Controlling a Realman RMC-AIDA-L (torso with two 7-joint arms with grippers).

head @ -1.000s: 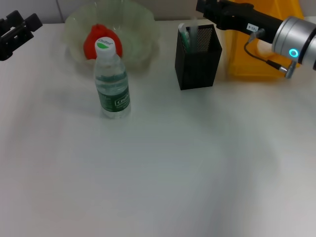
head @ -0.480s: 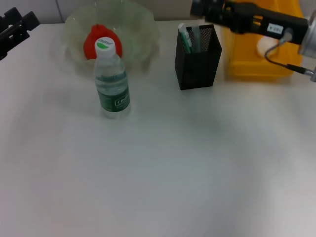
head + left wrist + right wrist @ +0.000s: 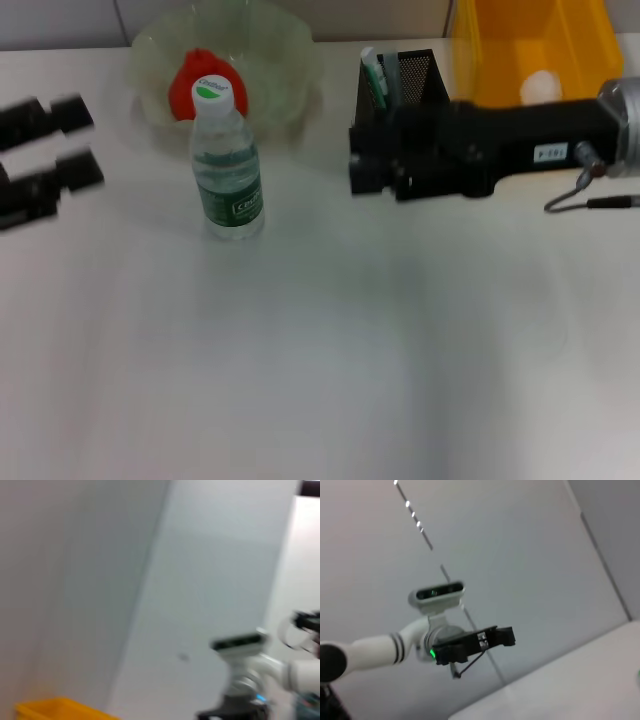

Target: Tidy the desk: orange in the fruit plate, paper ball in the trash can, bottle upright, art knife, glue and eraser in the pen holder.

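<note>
The right claw (image 3: pixel 362 172) reaches across the pen holder (image 3: pixel 412 72) near the table's (image 3: pixel 320 360) far edge; left claw (image 3: pixel 85 140) open at the left edge. Whether the right one is open, I cannot tell.

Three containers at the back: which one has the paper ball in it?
The yellow trash can, rightmost: the white paper ball lies inside. The fruit plate holds the orange; the black mesh pen holder holds stationery.

The desk (image 3: pixel 300 360) is matt, smooth white. The bottle (image 3: pixel 228 170) is clear glossy plastic; the plate (image 3: pixel 290 60) is translucent pale green. The holder (image 3: pixel 415 70) is black wire mesh, the bin (image 3: pixel 500 40) glossy yellow plastic. The orange (image 3: pixel 185 85) looks smooth.
</note>
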